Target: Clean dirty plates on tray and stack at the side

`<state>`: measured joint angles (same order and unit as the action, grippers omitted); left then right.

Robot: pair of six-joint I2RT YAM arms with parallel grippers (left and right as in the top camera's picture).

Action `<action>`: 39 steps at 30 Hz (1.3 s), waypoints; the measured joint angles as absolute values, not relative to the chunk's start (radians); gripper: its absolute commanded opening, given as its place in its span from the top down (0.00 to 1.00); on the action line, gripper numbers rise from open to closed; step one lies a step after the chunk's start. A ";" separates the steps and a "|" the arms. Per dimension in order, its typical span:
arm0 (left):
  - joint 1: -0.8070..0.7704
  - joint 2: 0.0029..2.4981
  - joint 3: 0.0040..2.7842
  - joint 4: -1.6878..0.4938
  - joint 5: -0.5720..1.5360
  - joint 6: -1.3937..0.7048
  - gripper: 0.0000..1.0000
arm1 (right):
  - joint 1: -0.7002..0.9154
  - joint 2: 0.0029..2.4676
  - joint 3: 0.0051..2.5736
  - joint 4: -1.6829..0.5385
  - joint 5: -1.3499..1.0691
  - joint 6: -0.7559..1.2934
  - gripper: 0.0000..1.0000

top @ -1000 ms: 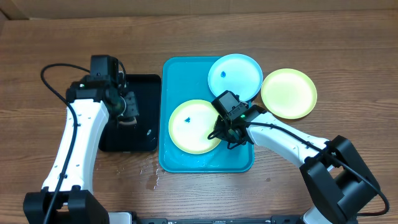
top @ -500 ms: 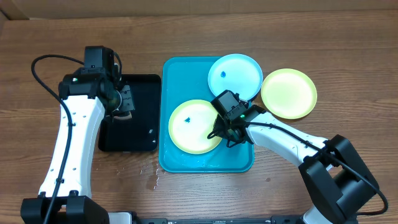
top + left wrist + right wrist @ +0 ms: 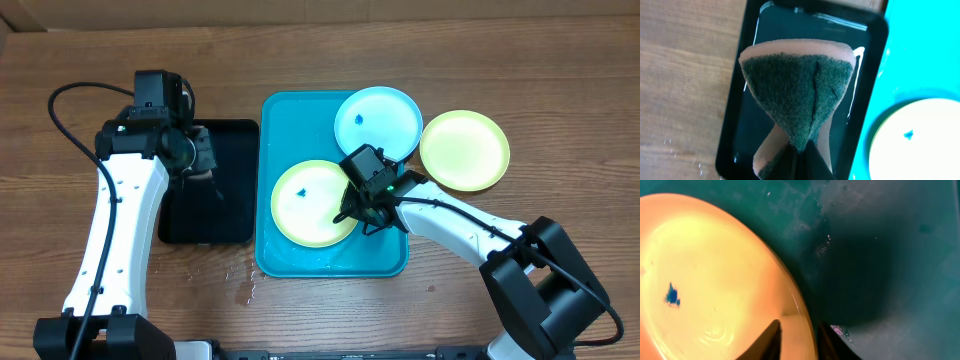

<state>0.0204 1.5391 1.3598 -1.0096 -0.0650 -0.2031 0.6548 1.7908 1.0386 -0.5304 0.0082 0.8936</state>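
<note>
Overhead: one yellow-green plate [image 3: 305,205] lies in the tray [image 3: 285,255], with the right fingers [image 3: 362,222] at its 4 o'clock rim. The light blue plate [image 3: 385,125] overhangs the tray's 1 o'clock corner. Another yellow-green plate [image 3: 465,150] sits on the table [image 3: 560,100] at 3 o'clock.

Left wrist: the left fingers [image 3: 800,160] clench a sponge [image 3: 797,95] over the black tray [image 3: 740,125].

Right wrist: the fingers straddle the plate rim; whether they pinch it, I cannot tell.

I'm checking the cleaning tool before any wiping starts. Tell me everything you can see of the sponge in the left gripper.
The sponge has a dark green scouring face with a thin crease running down it, backed by peach-pink foam that shows along its edges. The left gripper pinches its middle tightly, so it is squeezed narrow there and fans out wide at the far end. It hangs over the black tray. It does not touch that tray.
</note>
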 measured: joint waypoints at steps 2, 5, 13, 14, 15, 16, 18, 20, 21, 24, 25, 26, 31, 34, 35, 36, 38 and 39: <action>0.020 1.539 1.360 -0.993 -0.065 -0.203 0.96 | 0.655 1.791 1.038 -0.530 0.008 0.894 0.61; 0.020 1.539 1.359 -0.995 -0.075 -0.204 0.96 | 0.655 1.791 1.038 -0.532 0.009 0.889 0.61; 0.020 1.539 1.356 -1.067 -0.088 -0.215 0.96 | 0.655 1.791 1.038 -0.532 0.013 0.887 0.74; 0.020 1.539 1.353 -1.068 -0.087 -0.216 0.96 | 0.655 1.791 1.038 -0.532 0.016 0.887 0.79; 0.020 1.539 1.348 -1.069 -0.087 -0.218 0.96 | 0.655 1.791 1.037 -0.533 0.019 0.886 0.83; 0.020 1.540 1.342 -1.068 -0.088 -0.218 0.96 | 0.655 1.791 1.037 -0.533 0.024 0.886 0.89; 0.020 1.541 1.333 -1.063 -0.091 -0.218 0.96 | 0.655 1.791 1.037 -0.535 0.033 0.888 0.96; 0.020 1.543 1.330 -1.053 -0.101 -0.218 0.96 | 0.655 1.791 1.037 -0.533 0.030 0.886 0.96; 0.020 1.543 1.330 -1.048 -0.108 -0.218 0.96 | 0.656 1.791 1.037 -0.533 0.031 0.889 0.96; 0.020 1.543 1.330 -1.044 -0.126 -0.218 0.96 | 0.655 1.791 1.037 -0.532 0.032 0.890 0.96; 0.020 1.543 1.330 -1.043 -0.130 -0.218 0.96 | 0.655 1.791 1.037 -0.532 0.033 0.889 0.96; 0.020 1.543 1.330 -1.043 -0.131 -0.218 0.96 | 0.655 1.791 1.037 -0.532 0.033 0.890 0.96; 0.020 1.543 1.327 -1.047 -0.095 -0.218 0.96 | 0.655 1.791 1.037 -0.532 0.033 0.890 0.96; 0.019 1.543 1.312 -1.028 -0.081 -0.218 0.96 | 0.655 1.791 1.037 -0.532 0.033 0.890 0.96; 0.020 1.543 1.308 -1.022 -0.080 -0.218 0.96 | 0.655 1.791 1.037 -0.532 0.033 0.890 0.96; 0.019 1.543 1.306 -1.016 -0.082 -0.218 0.96 | 0.655 1.791 1.037 -0.532 0.033 0.890 0.96; 0.019 1.543 1.304 -1.002 -0.089 -0.218 0.96 | 0.655 1.791 1.037 -0.532 0.032 0.890 0.96; 0.019 1.543 1.304 -0.998 -0.092 -0.218 0.96 | 0.655 1.791 1.037 -0.532 0.031 0.889 0.96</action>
